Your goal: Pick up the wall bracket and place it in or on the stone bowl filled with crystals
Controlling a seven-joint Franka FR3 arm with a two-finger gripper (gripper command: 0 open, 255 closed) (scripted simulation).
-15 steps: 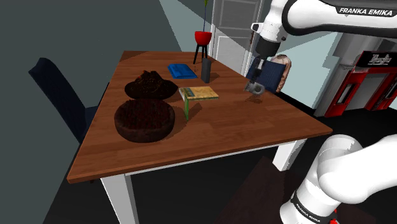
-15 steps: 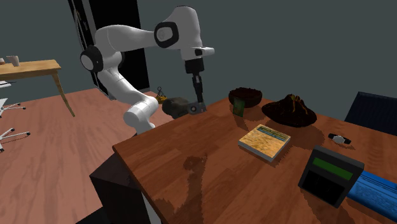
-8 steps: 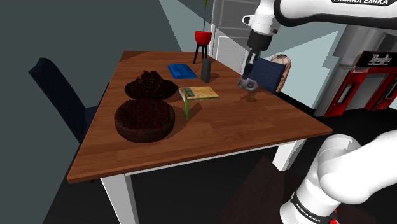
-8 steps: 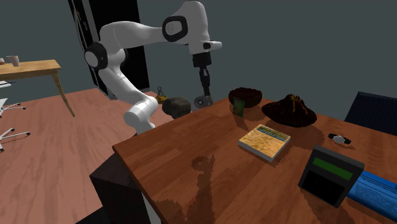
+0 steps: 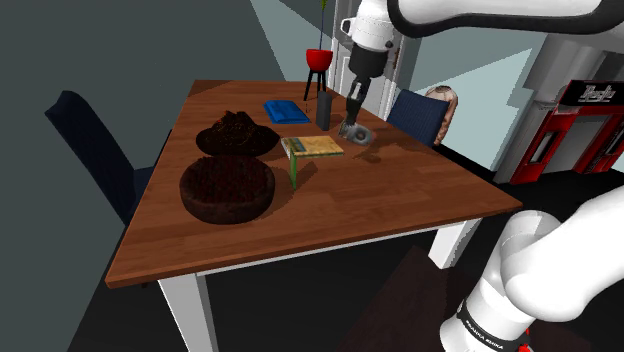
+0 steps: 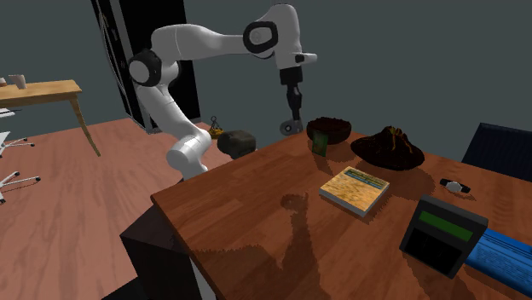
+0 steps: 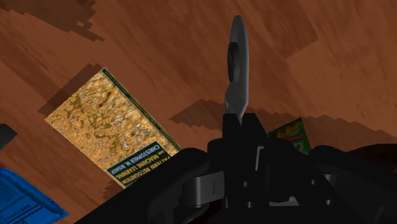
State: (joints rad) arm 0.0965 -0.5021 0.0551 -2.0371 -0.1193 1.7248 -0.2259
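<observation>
Transport leg: gripper (image 5: 352, 116) is clamped on one end of the grey wall bracket (image 5: 354, 131), which hangs clear above the table (image 5: 400, 205), just beside the book (image 5: 318, 146). The target, a dark bowl heaped with crystals (image 5: 237, 137), sits past the book toward the shoulder view's left. Next move likely needs a carry over the book, centring above the heap, then descent and release.

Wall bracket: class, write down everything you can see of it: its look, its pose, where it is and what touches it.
The wall bracket is a small grey piece that looks like metal, thin and flat, with a round hole through it. The shut gripper clasps one end and the rest sticks out beyond the tips. It hangs in the air above the brown table, close to the yellow book, and touches nothing else.
</observation>
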